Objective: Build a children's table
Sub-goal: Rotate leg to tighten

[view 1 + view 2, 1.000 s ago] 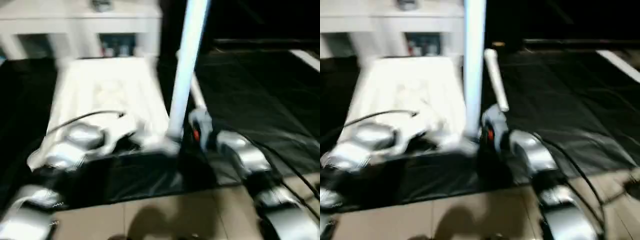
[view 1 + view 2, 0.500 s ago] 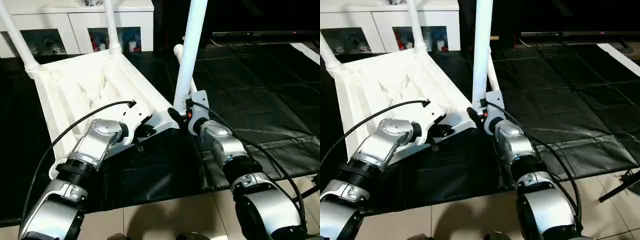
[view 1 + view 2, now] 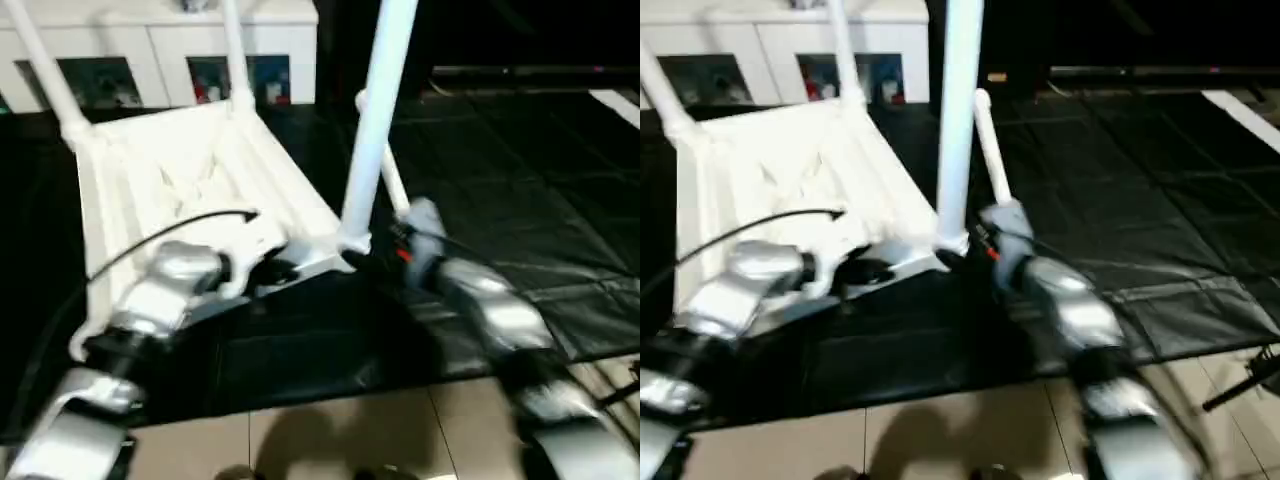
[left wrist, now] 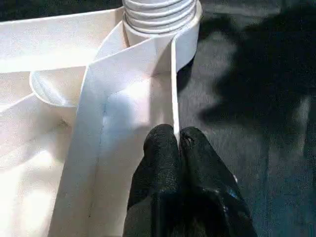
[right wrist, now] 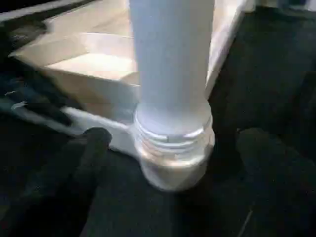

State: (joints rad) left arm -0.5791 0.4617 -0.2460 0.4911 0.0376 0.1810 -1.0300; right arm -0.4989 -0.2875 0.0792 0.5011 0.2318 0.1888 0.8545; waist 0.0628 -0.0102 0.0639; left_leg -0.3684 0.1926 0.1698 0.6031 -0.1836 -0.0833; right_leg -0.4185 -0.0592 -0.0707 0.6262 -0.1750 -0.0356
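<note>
From the head camera, the children's table top [image 3: 190, 190] lies upside down on a black mat [image 3: 520, 190], ribbed underside up. Two legs stand at its far corners, well beyond both end effectors. A third leg [image 3: 378, 110] stands upright in the near corner socket, and a loose fourth leg [image 3: 990, 150] lies on the mat just past the right end effector [image 3: 400, 245]. The step in hand looks like seating that third leg. The right end effector sits just beside the leg's base, while the left end effector [image 3: 270, 272] is on the top's near edge, close to the same corner.

In the left wrist view, the left end effector [image 4: 177, 143] is clenched, its two black fingertips pinching the thin rim of the top. The threaded collar of the socket [image 4: 158, 15] lies just ahead of it.

In the right wrist view, the right end effector [image 5: 173, 148] is released, its fingers spread wide on either side of the leg's threaded base [image 5: 173, 148] without touching it.

The next move probably calls for either regripping the leg for another turn, if the thread is not home, or reaching for the loose leg.

I can read no brand, label or writing anywhere.
</note>
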